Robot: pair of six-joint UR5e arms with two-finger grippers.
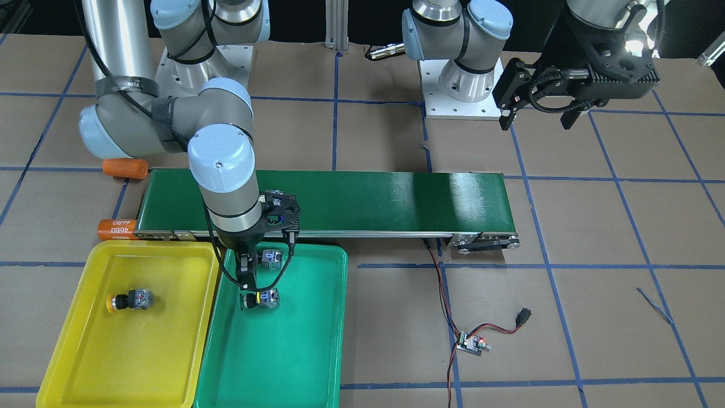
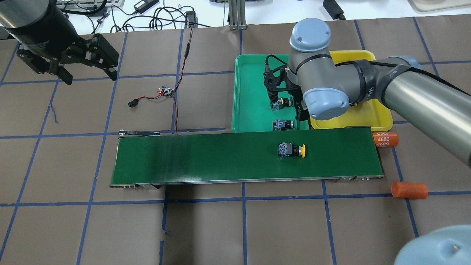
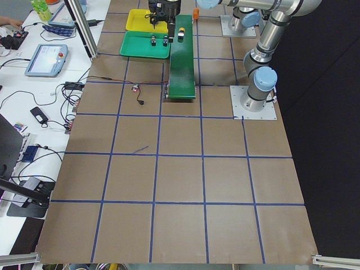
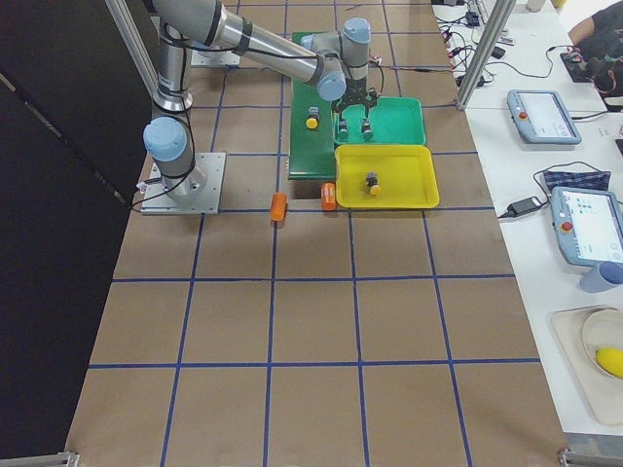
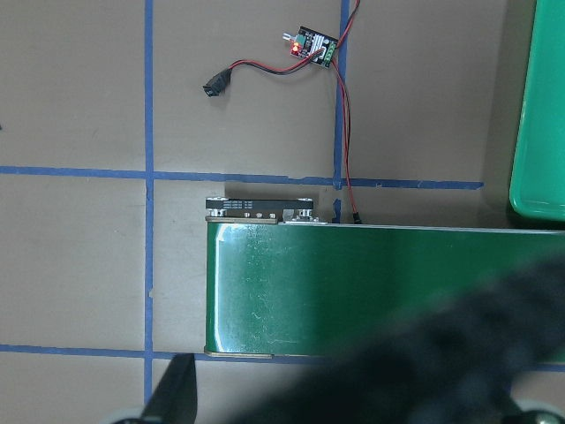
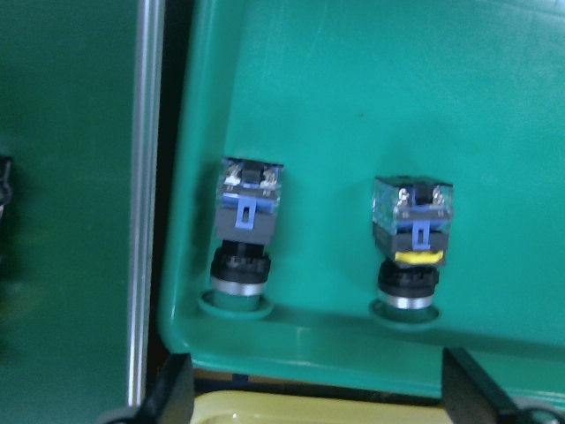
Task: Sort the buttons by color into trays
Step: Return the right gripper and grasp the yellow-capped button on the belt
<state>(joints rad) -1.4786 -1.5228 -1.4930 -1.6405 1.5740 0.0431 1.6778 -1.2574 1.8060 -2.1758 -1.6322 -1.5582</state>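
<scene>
Two green-capped buttons [image 6: 243, 238] [image 6: 413, 243] lie side by side in the green tray [image 1: 283, 362], caps toward the yellow tray [image 1: 73, 351]. My right gripper [image 6: 322, 402] hovers just above them, open, with fingertips [image 6: 177, 389] wide apart and holding nothing. In the front view it [image 1: 246, 275] hangs over the green tray's corner nearest the belt. One yellow-capped button [image 1: 131, 300] lies in the yellow tray. Another yellow-capped button [image 2: 291, 150] lies on the belt. My left gripper [image 2: 66, 62] is open and empty, high over the far table end.
The dark-green conveyor belt [image 2: 220, 154] runs along the table beside both trays. Two orange cylinders [image 2: 385, 139] [image 2: 409, 190] lie off its right end. A small controller board [image 2: 166, 91] with red and black wires lies near its left end.
</scene>
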